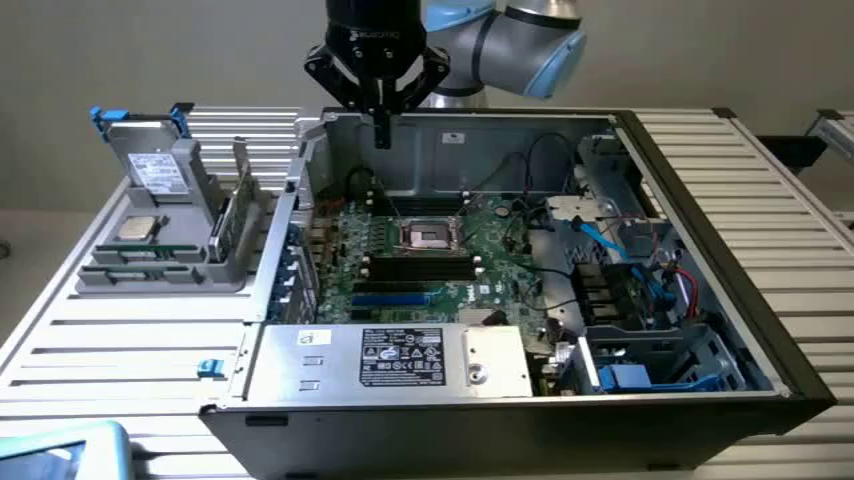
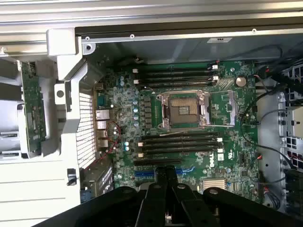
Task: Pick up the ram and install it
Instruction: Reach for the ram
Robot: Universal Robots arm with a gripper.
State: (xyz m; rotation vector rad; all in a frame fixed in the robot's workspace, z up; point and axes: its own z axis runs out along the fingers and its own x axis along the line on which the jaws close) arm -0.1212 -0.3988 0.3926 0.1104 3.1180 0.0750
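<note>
Exterior view: gripper (image 1: 383,138) hangs above the far wall of the open PC case (image 1: 694,250), toward the exterior view's left corner. The fingers are pressed together and nothing is in them. The ram (image 1: 223,228) looks to be one of the thin green sticks standing on edge in the grey parts holder (image 1: 100,278), along the holder's front. It sits outside the case, well apart from the gripper. The same holder carries an upright hard drive (image 1: 160,168) and a square silver processor chip (image 1: 138,228). Inside the case, the motherboard (image 1: 501,290) has its CPU socket (image 1: 430,235) exposed, with black memory slots (image 1: 420,266) just in front of it. The power supply (image 1: 400,355), with a white label, sits at the near edge.

Wrist view: camera looks straight down into the case. The gripper (image 2: 165,170) fingers are closed tip to tip and empty, over the motherboard (image 2: 227,156) edge by the blue slot (image 2: 144,173). The CPU socket (image 2: 183,109) has banks of memory slots (image 2: 180,142) on both sides of it. The green board beyond the case side wall (image 2: 66,85) is an expansion card, outside the chassis in the holder, with no contact to the gripper.
</note>
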